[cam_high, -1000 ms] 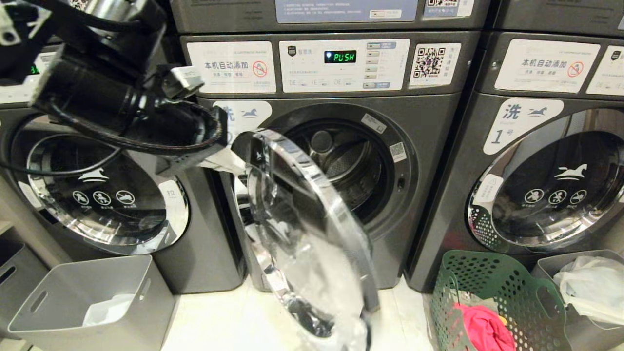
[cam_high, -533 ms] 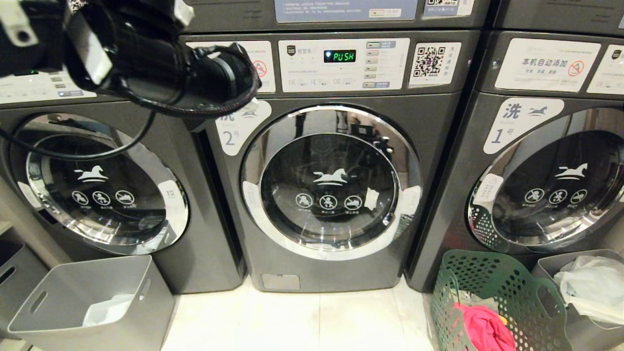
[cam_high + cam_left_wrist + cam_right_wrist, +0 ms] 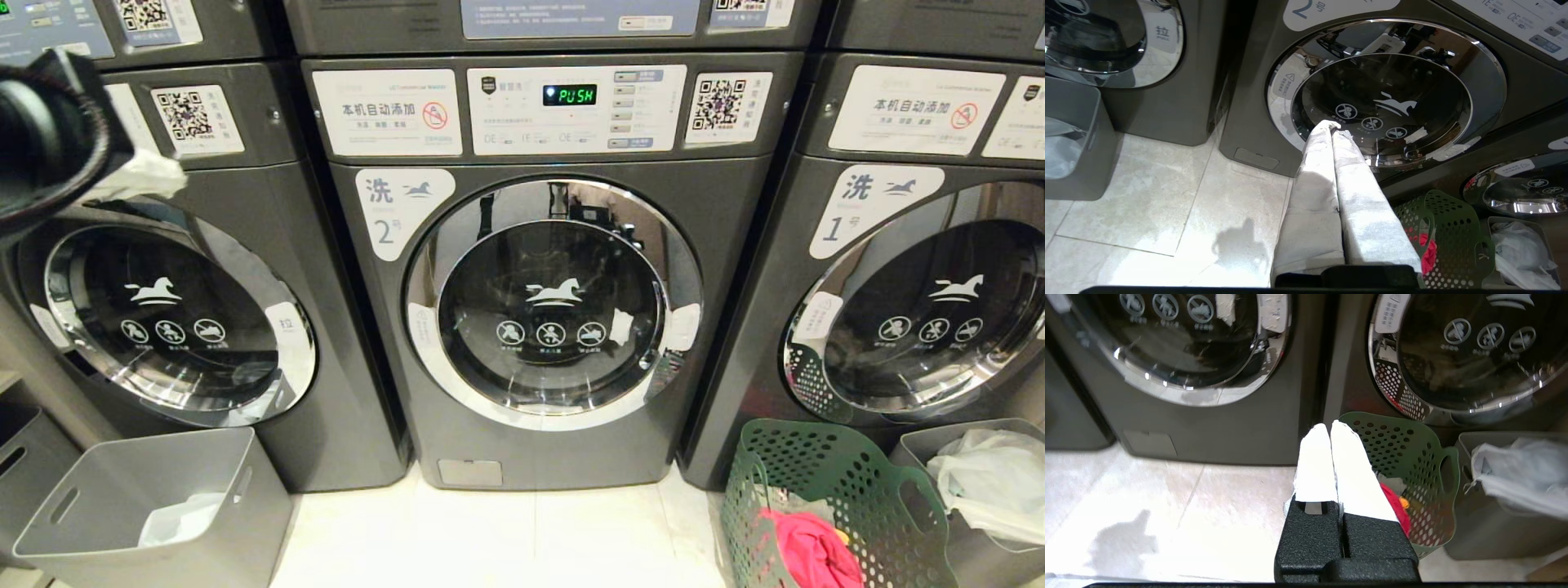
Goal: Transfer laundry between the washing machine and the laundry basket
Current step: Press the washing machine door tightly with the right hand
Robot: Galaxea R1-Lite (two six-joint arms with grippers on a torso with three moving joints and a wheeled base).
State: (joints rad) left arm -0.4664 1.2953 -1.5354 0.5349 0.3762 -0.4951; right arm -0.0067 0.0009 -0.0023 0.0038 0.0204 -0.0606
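The middle washing machine (image 3: pixel 555 122), marked 2, has its round glass door (image 3: pixel 553 302) closed, and its display reads PUSH. A green perforated laundry basket (image 3: pixel 824 490) stands on the floor to its right with pink-red laundry (image 3: pixel 808 547) inside. My left gripper (image 3: pixel 143 175) is raised at the far left, away from the door. In the left wrist view its white-wrapped fingers (image 3: pixel 1331 127) are shut with nothing between them, pointing toward the door (image 3: pixel 1384 102). My right gripper (image 3: pixel 1329 428) is shut and empty, held back from the basket (image 3: pixel 1412 457).
Closed washers stand on both sides of the middle one. A grey bin (image 3: pixel 155 506) holding something white sits at lower left. Another grey bin (image 3: pixel 980 490) with a white bag sits at lower right. Pale tiled floor (image 3: pixel 506 531) lies in front.
The middle washer's door has swung from half open to shut. My left arm has drawn back from in front of the machine to the upper left.
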